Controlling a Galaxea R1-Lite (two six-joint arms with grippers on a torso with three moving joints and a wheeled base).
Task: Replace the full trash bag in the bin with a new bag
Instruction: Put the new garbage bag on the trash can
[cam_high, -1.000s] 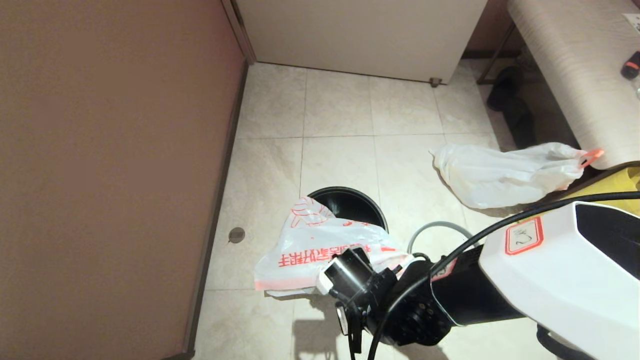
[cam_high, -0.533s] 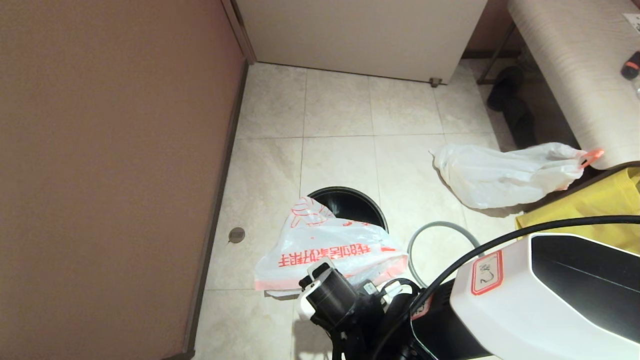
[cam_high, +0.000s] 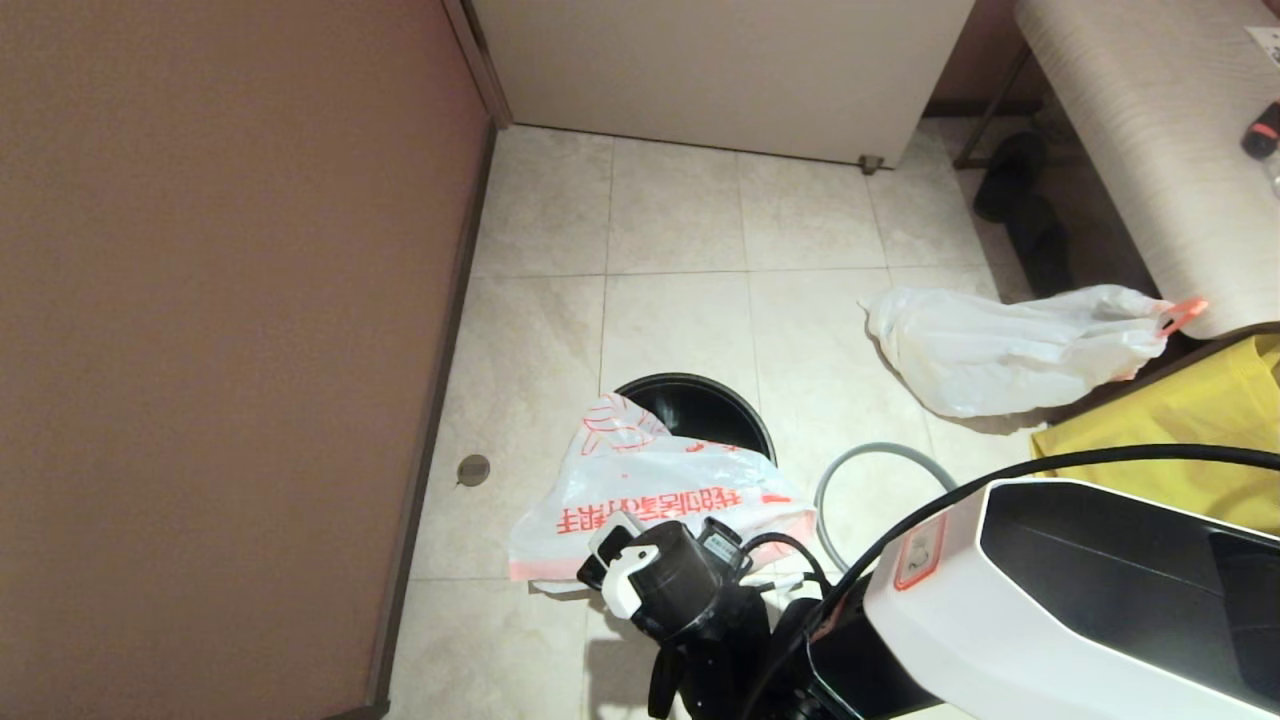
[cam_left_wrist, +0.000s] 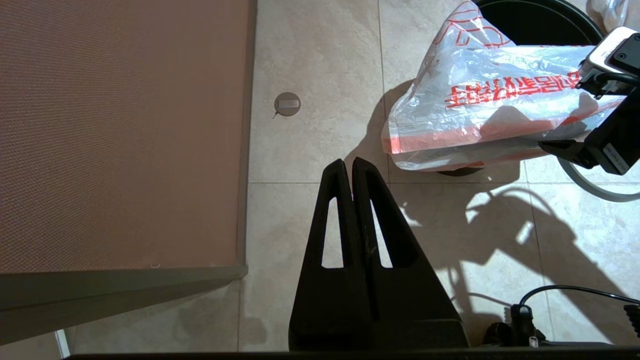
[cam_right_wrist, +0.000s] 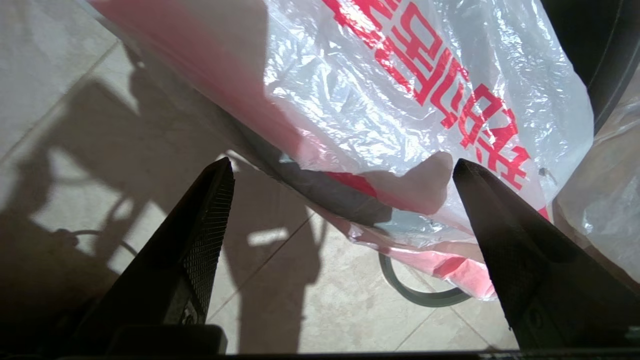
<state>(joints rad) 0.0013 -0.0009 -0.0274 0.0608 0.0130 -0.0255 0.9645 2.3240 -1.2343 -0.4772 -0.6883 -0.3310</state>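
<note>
The tiled floor (cam_high: 680, 210) carries everything. The full trash bag (cam_high: 1000, 345) lies toward its right edge, beside a yellow bag (cam_high: 1190, 430). The new bag (cam_high: 650, 490) is draped over the near rim of the bin (cam_high: 700, 405); a grey hoop (cam_high: 850, 470) lies just right. Only the right wrist view shows the right gripper (cam_right_wrist: 345, 175) spread wide, grasping nothing. The left wrist view alone shows the left gripper (cam_left_wrist: 349, 167) clenched, clear of the bag.

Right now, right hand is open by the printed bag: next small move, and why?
Probably ease the right hand forward and close on the new bag edge. Its fingers are spread with nothing between them, and the bag only drapes over the bin rim, not tucked in.
</note>
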